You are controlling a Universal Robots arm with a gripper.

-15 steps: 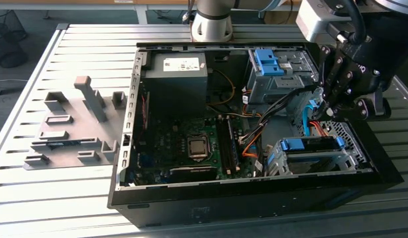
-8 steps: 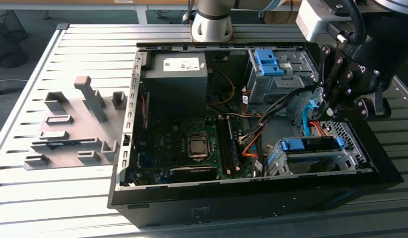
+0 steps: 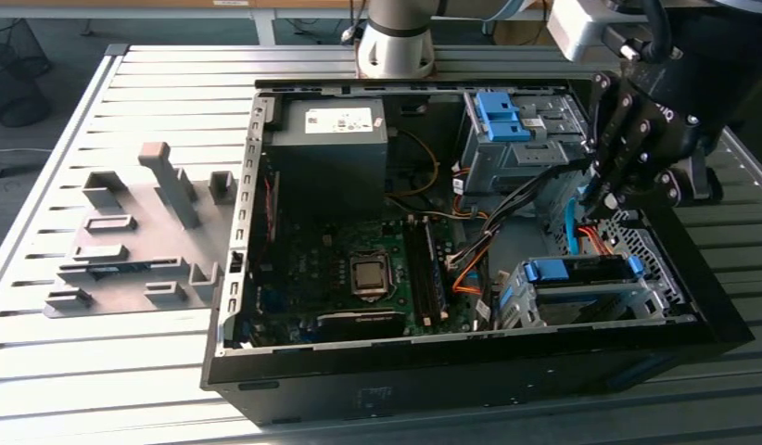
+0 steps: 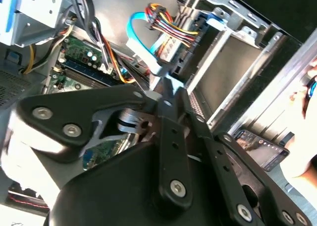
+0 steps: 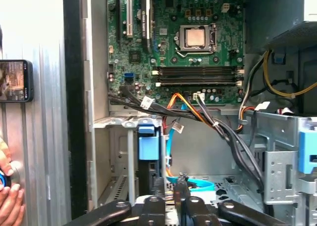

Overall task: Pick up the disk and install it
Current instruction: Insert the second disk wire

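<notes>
Gripper (image 3: 607,197) sits just above the open PC case (image 3: 239,278), near the wall on the exterior view's right, between the upper drive bay (image 3: 517,153) and the lower drive cage (image 3: 659,301). Black linkage fingers (image 5: 158,190) are drawn together with a light-blue flat cable between them.

Disk (image 3: 579,270) is in the lower drive cage. The blue carrier front shows across the cage top; the drive body below is dark and mostly hidden. In the first wrist view the same blue piece (image 5: 147,142) stands between grey sheet-metal rails, just beside the gripper tips.

Room is tight. The light-blue flat cable (image 3: 565,227) runs up to the fingers, an orange, red and yellow wire bundle (image 4: 166,25) runs right under them, and black cables (image 5: 233,141) cross from the motherboard (image 3: 356,273) to the bays. The case's rim is close on the far side of the gripper. The case's centre is open above the board.

The table (image 3: 133,371) is ribbed aluminium. A grey plastic fixture plate (image 3: 133,250) with upright blocks sits well apart, on the exterior view's left. A phone (image 5: 15,81) and a person's hand (image 5: 10,201) are outside the case.
</notes>
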